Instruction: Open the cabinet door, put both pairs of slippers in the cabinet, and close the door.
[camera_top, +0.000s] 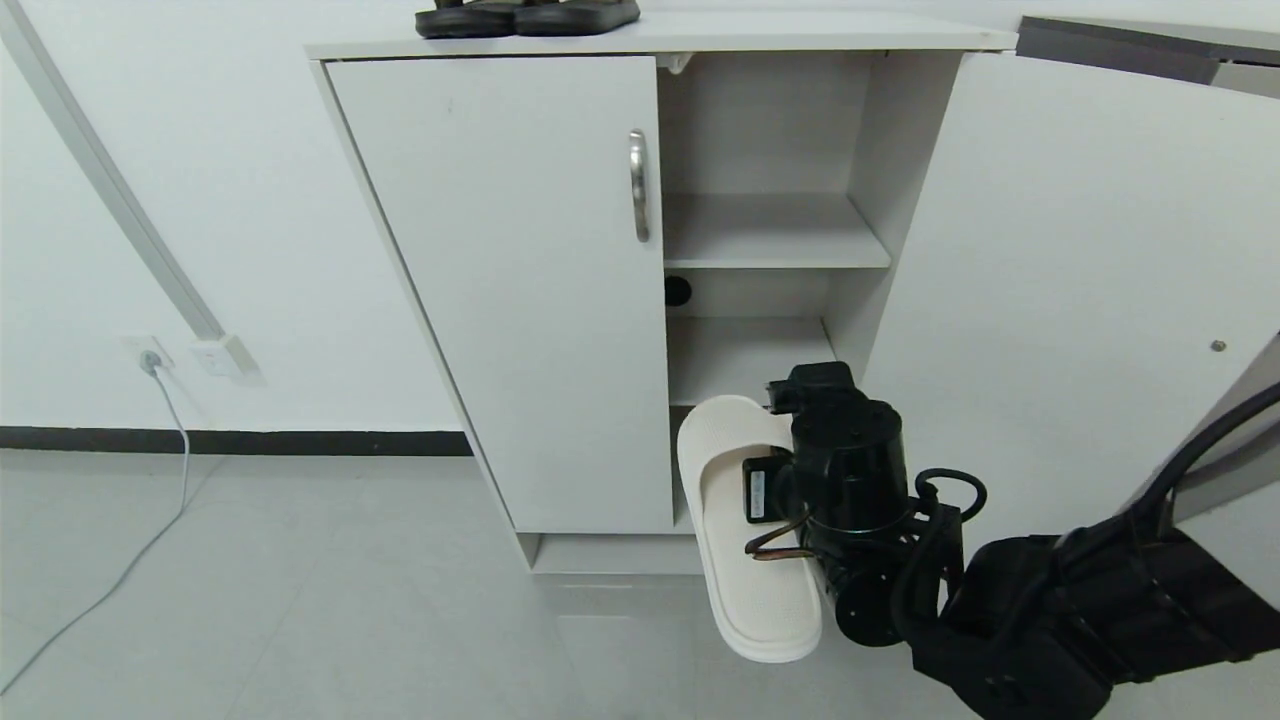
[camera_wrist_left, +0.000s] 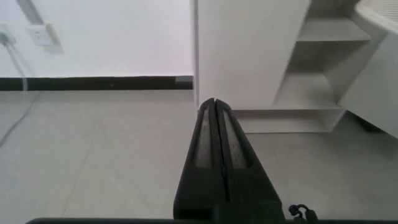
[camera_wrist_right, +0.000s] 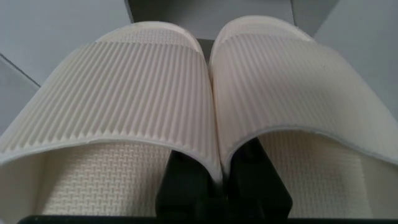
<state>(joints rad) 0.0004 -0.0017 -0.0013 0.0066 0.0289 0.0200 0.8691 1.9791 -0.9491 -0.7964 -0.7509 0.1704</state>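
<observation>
The white cabinet (camera_top: 500, 300) stands against the wall with its left door closed and its right door (camera_top: 1050, 300) swung wide open. A pair of black slippers (camera_top: 525, 15) lies on the cabinet top. My right gripper (camera_top: 772, 497) is shut on a pair of white slippers (camera_top: 745, 520), held just in front of the bottom of the open compartment. In the right wrist view the two ribbed straps (camera_wrist_right: 143, 81) are pinched together between the fingers (camera_wrist_right: 186, 186). My left gripper (camera_wrist_left: 215, 111) is shut and empty, low over the floor to the left of the cabinet.
Inside the open half are an upper shelf (camera_top: 770, 230) and a lower shelf (camera_top: 745, 355), both bare. A metal handle (camera_top: 638, 185) sits on the closed door. A wall socket with a cable (camera_top: 150, 358) is at the left, over grey floor.
</observation>
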